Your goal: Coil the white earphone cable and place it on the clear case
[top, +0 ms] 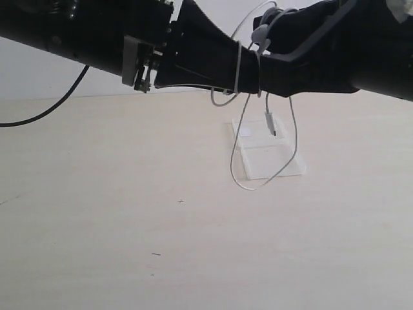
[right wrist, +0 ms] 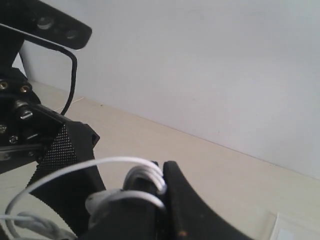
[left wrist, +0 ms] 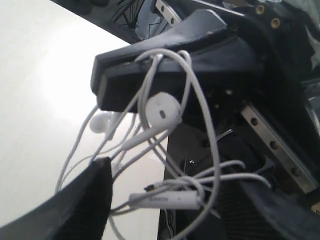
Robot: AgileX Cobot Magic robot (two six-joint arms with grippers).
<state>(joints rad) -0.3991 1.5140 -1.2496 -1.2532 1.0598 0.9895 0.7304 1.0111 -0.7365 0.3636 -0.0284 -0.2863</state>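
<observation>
Right pincer [right wrist: 155, 187] clamped tight on the white earphone cable [left wrist: 162, 112], coils wrapped round its fingers, held in the air. Left pincer [left wrist: 172, 180] spread wide around that bundle, not gripping. One loop dangles over the clear case [top: 264, 165], right of centre on the surface [top: 129, 226]; contact unclear.

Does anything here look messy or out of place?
Yes: the white earphone cable is wound in loose, tangled loops around the right gripper, with strands dangling over the clear case instead of lying coiled on it.
</observation>
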